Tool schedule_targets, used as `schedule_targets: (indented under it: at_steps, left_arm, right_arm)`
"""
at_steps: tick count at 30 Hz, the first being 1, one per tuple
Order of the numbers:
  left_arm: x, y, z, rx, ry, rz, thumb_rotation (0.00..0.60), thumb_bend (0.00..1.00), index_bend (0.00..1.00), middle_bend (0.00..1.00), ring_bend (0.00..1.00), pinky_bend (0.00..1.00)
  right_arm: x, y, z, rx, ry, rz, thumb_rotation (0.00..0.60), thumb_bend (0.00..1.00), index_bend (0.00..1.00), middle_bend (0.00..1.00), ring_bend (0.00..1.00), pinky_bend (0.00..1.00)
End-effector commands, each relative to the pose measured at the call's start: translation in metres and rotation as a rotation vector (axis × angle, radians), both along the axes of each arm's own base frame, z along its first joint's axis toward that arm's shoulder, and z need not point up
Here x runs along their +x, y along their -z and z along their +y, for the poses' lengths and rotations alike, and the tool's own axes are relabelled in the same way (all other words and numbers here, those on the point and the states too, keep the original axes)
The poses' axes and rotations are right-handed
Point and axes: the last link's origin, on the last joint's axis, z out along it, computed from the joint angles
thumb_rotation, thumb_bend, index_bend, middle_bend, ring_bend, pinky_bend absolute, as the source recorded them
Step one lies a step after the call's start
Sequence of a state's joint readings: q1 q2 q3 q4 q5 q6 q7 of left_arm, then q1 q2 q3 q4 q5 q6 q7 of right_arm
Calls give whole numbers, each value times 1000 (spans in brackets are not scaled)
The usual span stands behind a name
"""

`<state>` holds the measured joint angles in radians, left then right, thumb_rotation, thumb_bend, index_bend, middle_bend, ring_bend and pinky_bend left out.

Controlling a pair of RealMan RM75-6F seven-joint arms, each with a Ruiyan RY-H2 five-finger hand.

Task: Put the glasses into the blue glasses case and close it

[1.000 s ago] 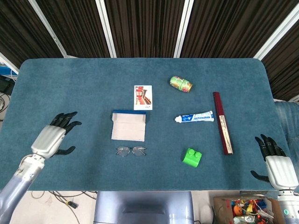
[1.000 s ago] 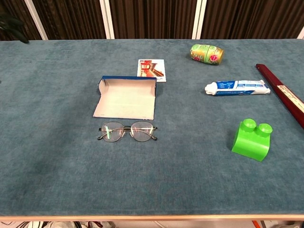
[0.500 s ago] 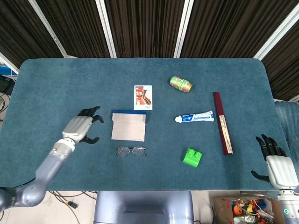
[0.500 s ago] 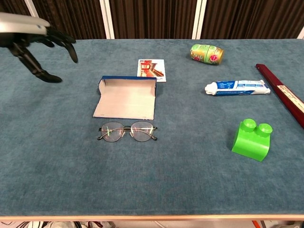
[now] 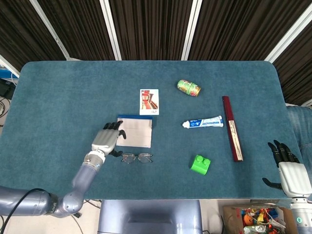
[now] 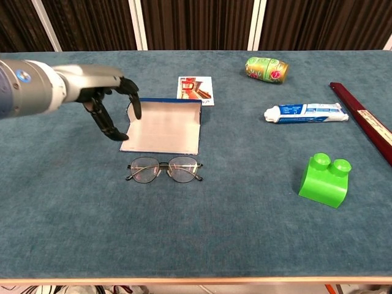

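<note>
Glasses (image 6: pixel 164 169) lie crosswise, lenses toward open case (image 6: pixel 162 126); left hand (image 6: pixel 110 101) fingers spread, empty

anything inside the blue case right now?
Nothing visible: the blue glasses case lies open with a bare pale lining. The glasses lie on the table in front of it. The left hand covers its left edge.

No legible text on the blue tabletop

Print on the white-and-blue toothpaste tube (image 6: pixel 304 112), the green drink can (image 6: pixel 266 68), the small picture card (image 6: pixel 196 88) and the long dark-red box (image 6: pixel 366 123) is too small to read.
</note>
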<state>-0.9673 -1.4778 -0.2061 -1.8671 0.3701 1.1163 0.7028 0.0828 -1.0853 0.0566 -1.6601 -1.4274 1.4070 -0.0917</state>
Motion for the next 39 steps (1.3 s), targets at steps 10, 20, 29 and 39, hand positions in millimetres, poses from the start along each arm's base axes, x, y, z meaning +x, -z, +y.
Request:
schedule_targets:
  at_steps: [10,20,29,39]
  left_arm:
    - [17,37,-11,-25,28,26,600,237,447,58,0,0]
    - [20,51,-10,-26,41,46,600,264,464,66,0,0]
    - [22,56,-11,-27,43,56,600,276,485,69,0,0]
    - [23,64,-11,-24,52,71,600,276,517,85,0,0]
  right_arm:
    - [-1,-1,-1,1,4,-4,600,61,0,0,0,226]
    - [-1,0,-1,6,14,-7,600,62,0,0,0,226]
    - [-1,0,-1,9,17,-7,600,61,0,0,0,226]
    - [-1,-1,-1,11,17,-7,600,62,0,0,0,226]
